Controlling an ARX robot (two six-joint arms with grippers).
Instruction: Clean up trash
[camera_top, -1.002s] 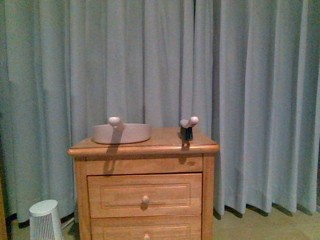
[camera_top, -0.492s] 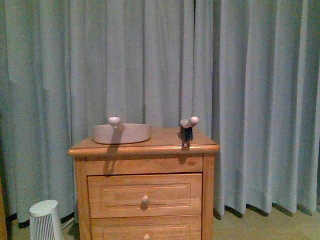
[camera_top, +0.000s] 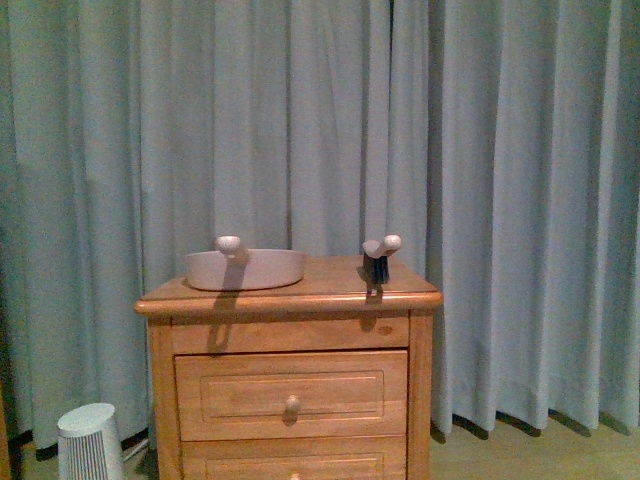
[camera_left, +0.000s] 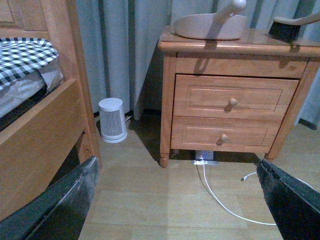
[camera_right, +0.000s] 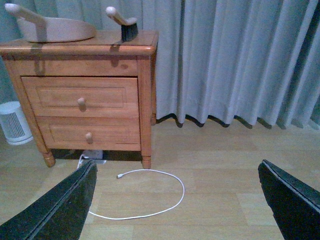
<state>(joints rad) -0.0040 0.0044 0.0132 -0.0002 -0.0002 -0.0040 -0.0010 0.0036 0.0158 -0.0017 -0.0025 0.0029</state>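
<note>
Above the floor (camera_right: 215, 165), my left end effector (camera_left: 177, 200) and right end effector (camera_right: 177, 200) both gape apart, gripping nothing (dustpan (camera_top: 245, 268) and brush (camera_top: 377, 262) sit on the bench (camera_top: 290, 300)); I cannot tell where the trash lies.

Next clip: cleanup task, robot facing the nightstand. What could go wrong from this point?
1. No paper wad shows in any view, so the robot may search long or grab the wrong thing.
2. A white cable loops on the floor in front of the nightstand; it could snag.
3. The dustpan and brush sit on the nightstand top with handles sticking out; a careless reach might knock them off.
</note>
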